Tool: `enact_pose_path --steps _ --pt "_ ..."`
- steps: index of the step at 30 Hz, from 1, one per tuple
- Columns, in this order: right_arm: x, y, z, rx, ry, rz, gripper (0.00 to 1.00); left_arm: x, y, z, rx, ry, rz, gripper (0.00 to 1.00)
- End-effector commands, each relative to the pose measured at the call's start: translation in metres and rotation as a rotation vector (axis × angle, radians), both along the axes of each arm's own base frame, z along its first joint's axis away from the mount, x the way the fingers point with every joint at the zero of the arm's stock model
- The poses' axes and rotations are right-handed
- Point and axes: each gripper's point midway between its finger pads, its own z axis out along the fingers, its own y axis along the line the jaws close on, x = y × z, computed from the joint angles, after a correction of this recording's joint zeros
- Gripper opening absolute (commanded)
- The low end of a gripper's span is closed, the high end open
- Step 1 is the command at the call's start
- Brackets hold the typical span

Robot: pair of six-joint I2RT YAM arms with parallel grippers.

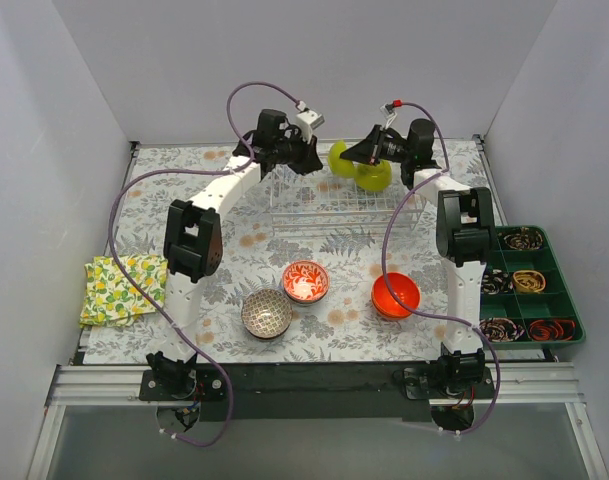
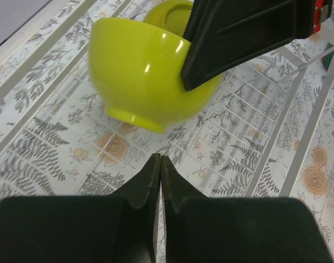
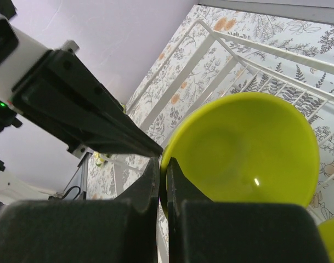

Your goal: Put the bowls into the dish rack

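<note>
My right gripper (image 1: 350,154) is shut on the rim of a lime-green bowl (image 1: 339,161), held tilted over the back of the wire dish rack (image 1: 334,212). In the right wrist view its jaws (image 3: 163,164) pinch that bowl's edge (image 3: 249,148). A second lime-green bowl (image 1: 376,178) sits in the rack beside it. My left gripper (image 1: 310,156) is shut and empty just left of the held bowl (image 2: 145,76). A red-and-white bowl (image 1: 305,281), an orange-red bowl (image 1: 395,295) and a brown-and-white bowl (image 1: 266,313) stand on the mat near the front. The pale blue-green bowl is out of view.
A dark green compartmented tray (image 1: 574,325) with small items lies at the right edge. A yellow lemon-print cloth (image 1: 122,288) lies at the left edge. White walls close in the back and both sides.
</note>
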Motion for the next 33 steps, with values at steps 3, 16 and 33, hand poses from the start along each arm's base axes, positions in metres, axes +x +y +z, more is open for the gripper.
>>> enact_pose_path --steps 3,16,33 --pt "0.003 -0.009 0.036 0.034 -0.143 -0.004 0.01 0.001 -0.033 0.003 0.0 -0.056 -0.028 0.0" --pt "0.007 -0.015 0.004 -0.001 -0.091 -0.024 0.01 0.021 -0.03 -0.018 0.056 -0.118 0.031 0.0" --pt "0.013 -0.02 -0.025 -0.06 -0.033 -0.065 0.03 0.033 -0.042 -0.044 0.028 -0.116 0.055 0.0"
